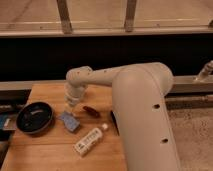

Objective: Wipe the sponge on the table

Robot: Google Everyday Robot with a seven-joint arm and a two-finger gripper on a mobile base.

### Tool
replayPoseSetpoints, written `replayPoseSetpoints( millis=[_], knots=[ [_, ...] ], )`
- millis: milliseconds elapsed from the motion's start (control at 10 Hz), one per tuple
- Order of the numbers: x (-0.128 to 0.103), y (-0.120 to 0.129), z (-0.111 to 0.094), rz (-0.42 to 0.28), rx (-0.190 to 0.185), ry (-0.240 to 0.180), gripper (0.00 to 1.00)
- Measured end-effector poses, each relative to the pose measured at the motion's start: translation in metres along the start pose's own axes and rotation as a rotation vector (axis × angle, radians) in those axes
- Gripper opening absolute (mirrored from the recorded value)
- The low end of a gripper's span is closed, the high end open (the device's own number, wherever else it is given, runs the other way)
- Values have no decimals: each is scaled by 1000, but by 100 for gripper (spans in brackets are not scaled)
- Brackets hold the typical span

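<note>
The light-blue sponge [70,121] is held tilted over the wooden table [50,150], between the black pan and the dark red-brown object. My gripper [71,106] points down from the white arm right above the sponge's back edge and is shut on it, with the fingers well above the tabletop. The big white arm segment hides the table's right side.
A black pan [34,117] sits at the table's left edge. A dark red-brown oblong object [91,111] lies just right of the sponge. A white bottle [90,140] lies on its side near the front. A dark wall and railing run behind the table.
</note>
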Motion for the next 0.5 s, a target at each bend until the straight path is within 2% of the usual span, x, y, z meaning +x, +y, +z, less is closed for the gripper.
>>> replayPoseSetpoints(
  millis=[200,500],
  knots=[
    [20,-18,-8,64,23,16,0],
    [14,-47,-15,101,53,41,0]
  ],
)
